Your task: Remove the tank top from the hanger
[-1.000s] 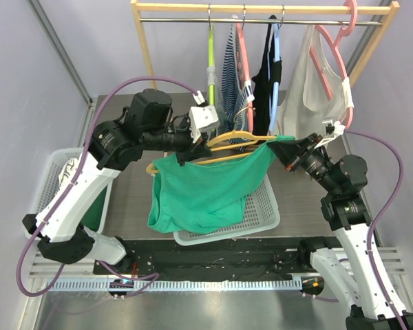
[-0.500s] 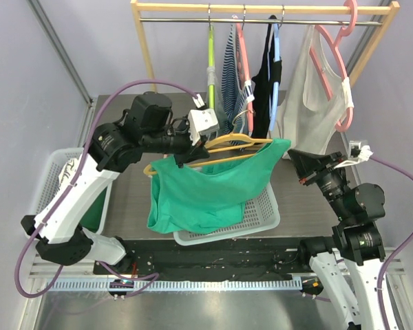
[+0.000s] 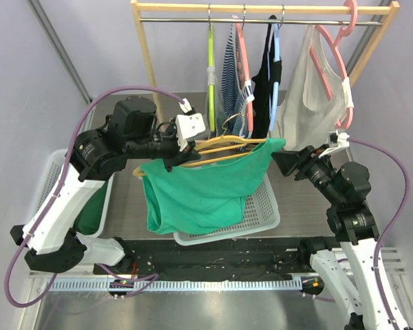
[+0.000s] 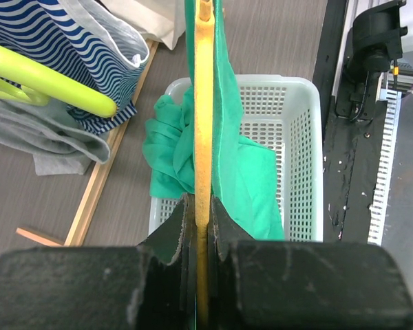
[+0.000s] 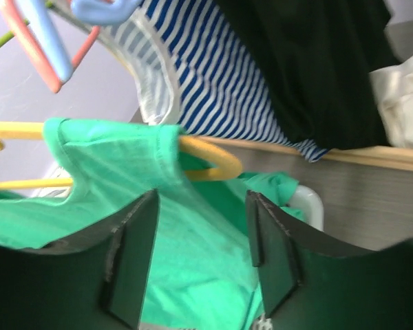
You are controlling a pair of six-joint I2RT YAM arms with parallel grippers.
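The green tank top [image 3: 199, 189] hangs from a yellow hanger [image 3: 224, 144] held in the air over the basket. My left gripper [image 3: 182, 155] is shut on the hanger's bar. In the left wrist view the yellow bar [image 4: 204, 103] runs straight out from between the closed fingers [image 4: 203, 213], with green cloth [image 4: 244, 172] draped beside it. My right gripper [image 3: 279, 161] is open just right of the top's right shoulder. In the right wrist view its fingers [image 5: 203, 220] stand apart in front of the tank top [image 5: 124, 165], whose strap lies over the hanger's end [image 5: 213, 158].
A white mesh basket [image 3: 261, 206] with green cloth sits under the tank top. Another white basket [image 3: 55, 172] stands at the left. Behind, a wooden rack [image 3: 261, 8] carries striped [image 3: 230, 75], black [image 3: 267, 75] and white [image 3: 313, 82] garments and a pink hanger [image 3: 337, 62].
My right gripper let go of the tank top's right shoulder, drew back to the right, then came near again, opening. The left arm shifted the hanger and top slightly left.
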